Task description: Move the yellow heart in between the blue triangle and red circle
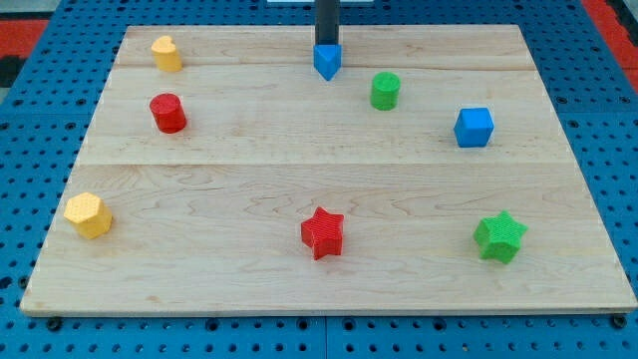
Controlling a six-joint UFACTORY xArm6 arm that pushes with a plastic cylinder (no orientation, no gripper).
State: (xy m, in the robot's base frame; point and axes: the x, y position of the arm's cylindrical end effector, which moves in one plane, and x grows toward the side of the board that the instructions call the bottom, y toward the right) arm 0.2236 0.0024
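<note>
Your rod carries no jaws and holds nothing; my tip (326, 44) touches the blue triangle (327, 61) from the far side. The yellow heart (166, 53) sits far left on the surface (249, 179), just beyond the red circle (168, 113).

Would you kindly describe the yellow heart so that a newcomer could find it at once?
Start at the wooden board's far corner at the view's top left. The yellow heart sits just inside that corner, above the red circle. The other yellow block lies low on the view's left edge and is faceted. My tip is far off, at the blue triangle.
</note>
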